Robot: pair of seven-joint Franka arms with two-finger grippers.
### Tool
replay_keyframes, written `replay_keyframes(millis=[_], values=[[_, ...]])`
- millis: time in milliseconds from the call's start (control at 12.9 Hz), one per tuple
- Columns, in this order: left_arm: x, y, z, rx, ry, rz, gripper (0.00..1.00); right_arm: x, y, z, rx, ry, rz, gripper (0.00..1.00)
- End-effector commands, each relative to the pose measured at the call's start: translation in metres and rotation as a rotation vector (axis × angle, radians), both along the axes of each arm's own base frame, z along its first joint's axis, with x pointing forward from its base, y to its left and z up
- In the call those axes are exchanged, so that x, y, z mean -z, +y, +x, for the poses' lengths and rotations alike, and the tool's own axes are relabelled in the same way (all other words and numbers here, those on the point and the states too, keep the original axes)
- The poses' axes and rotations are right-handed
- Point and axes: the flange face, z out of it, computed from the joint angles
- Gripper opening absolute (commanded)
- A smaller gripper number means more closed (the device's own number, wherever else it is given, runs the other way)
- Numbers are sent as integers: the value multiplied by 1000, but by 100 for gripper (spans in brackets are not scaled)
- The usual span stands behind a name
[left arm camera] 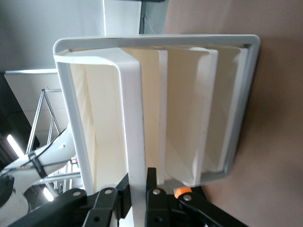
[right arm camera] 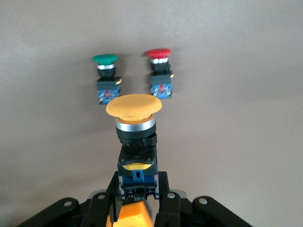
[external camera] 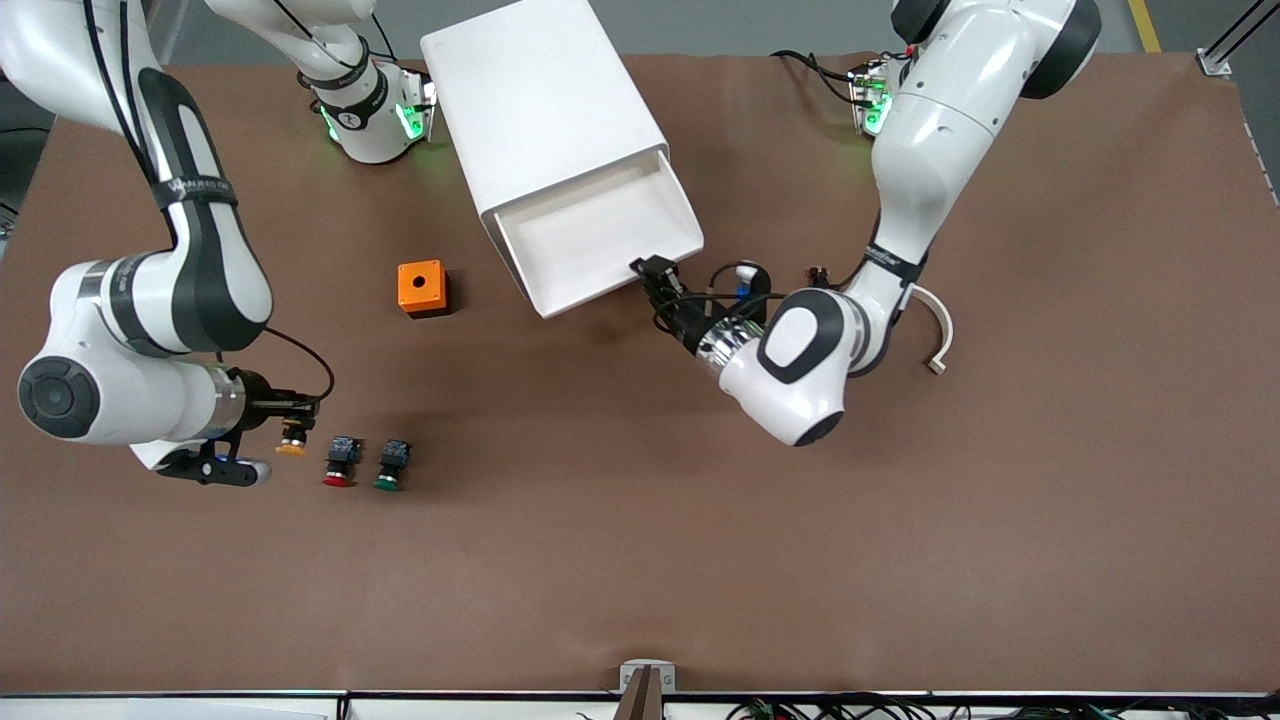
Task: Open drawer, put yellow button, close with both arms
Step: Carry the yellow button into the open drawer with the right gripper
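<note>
Right end effector (right arm camera: 137, 196) clamping yellow button (right arm camera: 134, 113), left end effector (left arm camera: 137, 196) pinching drawer (external camera: 600, 235) front

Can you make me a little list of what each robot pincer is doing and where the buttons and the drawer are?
left pincer: shut on the front edge of the drawer
drawer: top one, pulled open, nothing seen inside
right pincer: shut on the yellow button
yellow button: held by its blue rear block, beside the red button
green button: on the table, beside the red one
orange box: on the table, toward the right arm's end from the cabinet
</note>
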Motion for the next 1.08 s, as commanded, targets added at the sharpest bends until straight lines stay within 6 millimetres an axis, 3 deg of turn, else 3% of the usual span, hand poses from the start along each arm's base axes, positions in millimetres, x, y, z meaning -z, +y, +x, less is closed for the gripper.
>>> replay_keyframes(millis=[0,77,232,387,464,696,1006], values=[[-5,18,24,-44,-71,12,1,-28,33,-18,116,37,-26,0],[-5,29,32,-63,-72,13,4,-35,46,-24,155,53,-23,0],[-4,42,40,-81,-77,21,31,-51,71,-33,246,66,-2,0],[-7,55,48,-92,-97,45,83,-65,103,-45,322,61,-39,0],[-13,61,51,-95,-114,57,99,-71,121,-52,371,72,-52,0],[-24,71,56,-66,-167,99,99,-87,162,-73,535,121,-67,0],[-50,131,92,-68,-318,114,99,-113,231,-99,723,102,-74,0]])
